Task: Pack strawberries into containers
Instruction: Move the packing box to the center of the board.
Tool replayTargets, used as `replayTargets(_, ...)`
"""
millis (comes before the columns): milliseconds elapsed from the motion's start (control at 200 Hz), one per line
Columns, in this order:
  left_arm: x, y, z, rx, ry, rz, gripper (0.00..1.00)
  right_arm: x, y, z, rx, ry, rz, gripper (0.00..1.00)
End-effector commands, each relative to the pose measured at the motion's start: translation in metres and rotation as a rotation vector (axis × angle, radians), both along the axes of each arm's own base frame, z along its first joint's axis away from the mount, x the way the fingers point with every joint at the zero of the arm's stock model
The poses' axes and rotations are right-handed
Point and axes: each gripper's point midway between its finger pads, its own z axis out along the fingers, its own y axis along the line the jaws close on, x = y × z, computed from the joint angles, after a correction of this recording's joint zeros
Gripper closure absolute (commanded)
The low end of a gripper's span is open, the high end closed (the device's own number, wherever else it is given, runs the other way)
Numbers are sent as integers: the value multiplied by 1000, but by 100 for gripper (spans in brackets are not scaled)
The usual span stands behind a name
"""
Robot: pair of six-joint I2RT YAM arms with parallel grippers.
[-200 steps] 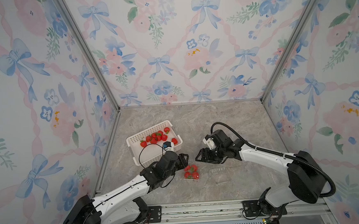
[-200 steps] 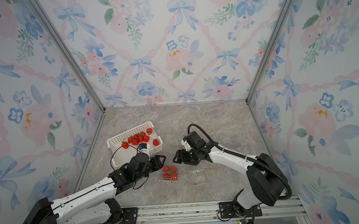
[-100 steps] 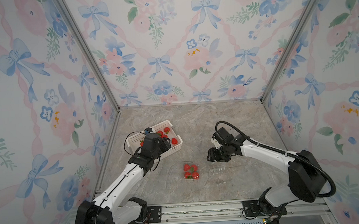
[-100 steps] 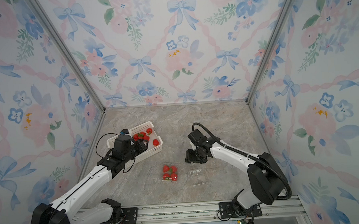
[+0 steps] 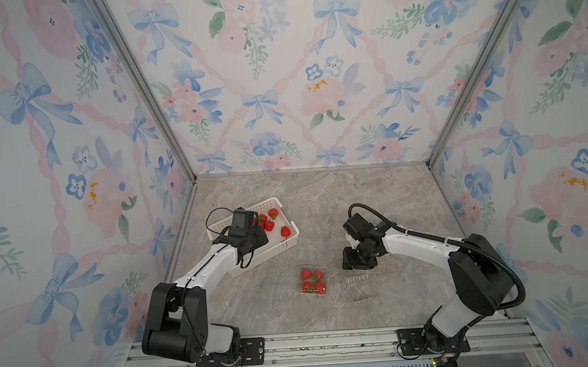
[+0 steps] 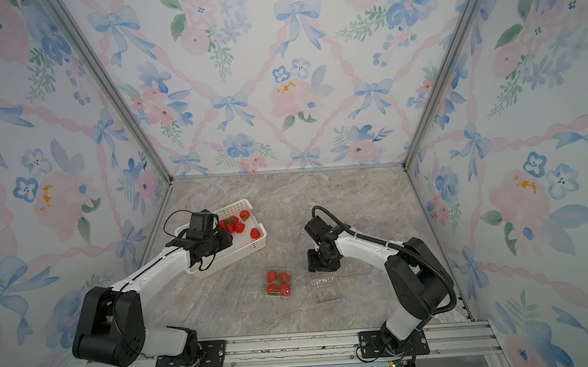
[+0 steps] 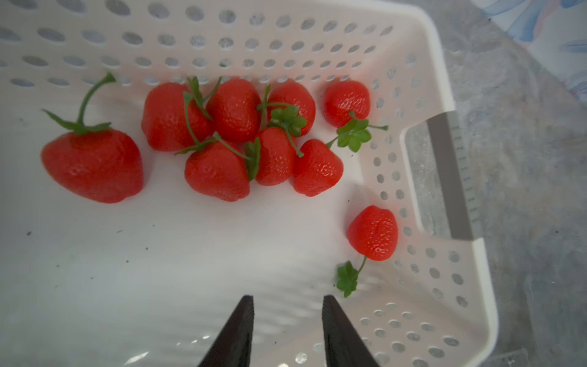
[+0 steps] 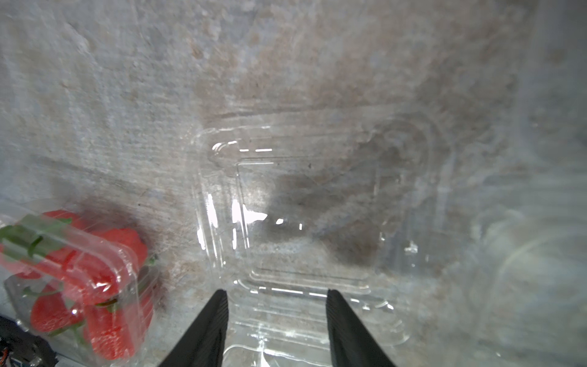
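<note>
Over the basket [image 7: 444, 79], my left gripper [image 7: 287, 298] is spread, empty.
Grab the lone strawberry [image 7: 373, 233] first, gently; right gripper [image 8: 277, 292], spread too, hovers at the empty container [image 8: 305, 206].

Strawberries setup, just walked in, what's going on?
Two arms are packing strawberries. The left pincer hangs open and empty over the white basket, where nine loose ones lie. The right pincer, open too, sits over an empty clear container on the table. Beside that, a second container is already filled.
</note>
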Motion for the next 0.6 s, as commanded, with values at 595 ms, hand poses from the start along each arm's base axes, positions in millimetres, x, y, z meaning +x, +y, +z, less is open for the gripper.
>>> replayTargets(595,-48,5,-64,32,266,-53,74,46,3,-31,-98,29,-3,53)
